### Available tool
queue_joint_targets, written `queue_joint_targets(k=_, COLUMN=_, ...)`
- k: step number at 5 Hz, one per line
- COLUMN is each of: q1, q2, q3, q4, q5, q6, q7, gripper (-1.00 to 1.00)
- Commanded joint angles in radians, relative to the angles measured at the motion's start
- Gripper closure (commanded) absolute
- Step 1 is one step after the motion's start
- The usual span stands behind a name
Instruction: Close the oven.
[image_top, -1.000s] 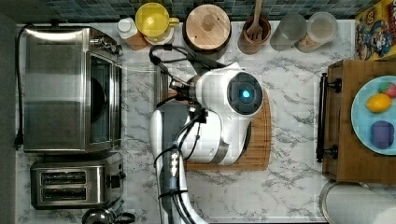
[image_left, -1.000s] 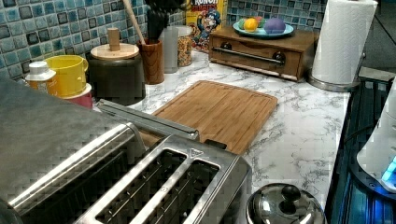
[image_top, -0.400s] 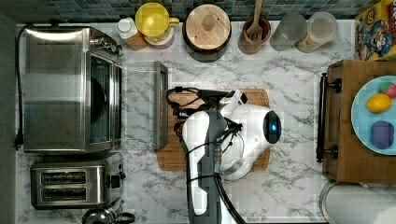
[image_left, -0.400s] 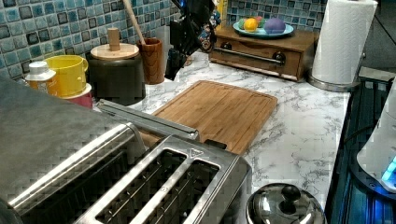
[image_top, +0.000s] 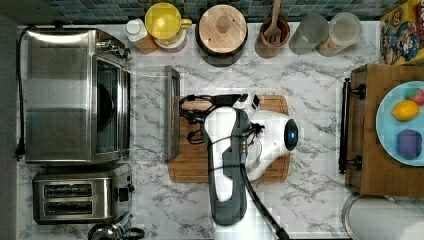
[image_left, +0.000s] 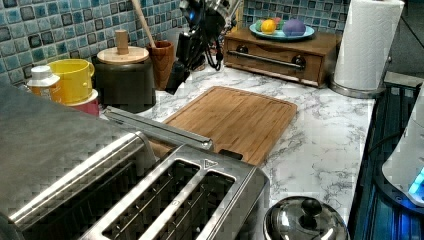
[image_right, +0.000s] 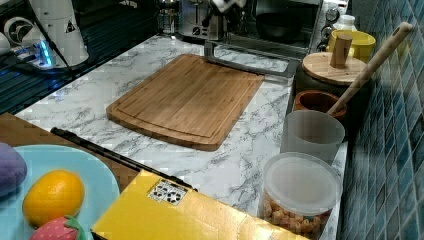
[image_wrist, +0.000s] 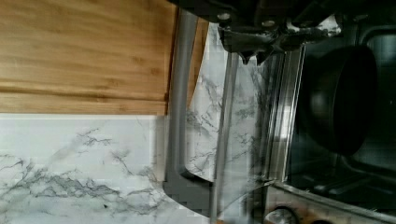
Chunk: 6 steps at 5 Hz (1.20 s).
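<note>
The oven stands with its door folded flat; the gripper hovers over the cutting board (jaw state unreadable).

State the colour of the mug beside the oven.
Yellow; the mug shows best in the top view.

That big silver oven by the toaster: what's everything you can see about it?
The oven is a boxy stainless-steel toaster oven at the top view's left, above the two-slot toaster. Its glass door is folded down flat over the marble counter, so the marble shows through the pane. The steel bar handle lies beside the wooden cutting board. Inside, a dark round pan sits in the dark cavity. Knobs cluster at one end of the front.
</note>
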Motion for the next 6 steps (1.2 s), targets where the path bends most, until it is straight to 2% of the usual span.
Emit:
queue_joint_targets(k=1, q1=-0.014, q2=0.092, q3=0.014, q4=0.135, q5=0.146, q6=0.020, q7=-0.115, gripper=1.00)
queue_joint_targets(k=2, q1=0.005, q2=0.106, q3=0.022, q4=0.153, q5=0.163, q6=0.017, q7=-0.114, gripper=1.00)
queue_joint_targets(k=3, q1=0.021, q2=0.163, q3=0.040, q4=0.200, q5=0.104, q6=-0.008, q7=-0.073, gripper=1.00)
queue_joint_targets(k=5, q1=0.052, q2=0.250, q3=0.067, q4=0.246, q5=0.087, q6=-0.002, q7=-0.020, gripper=1.00)
queue_joint_targets(k=6, q1=0.053, q2=0.253, q3=0.066, q4=0.261, q5=0.046, q6=-0.042, q7=0.008, gripper=1.00)
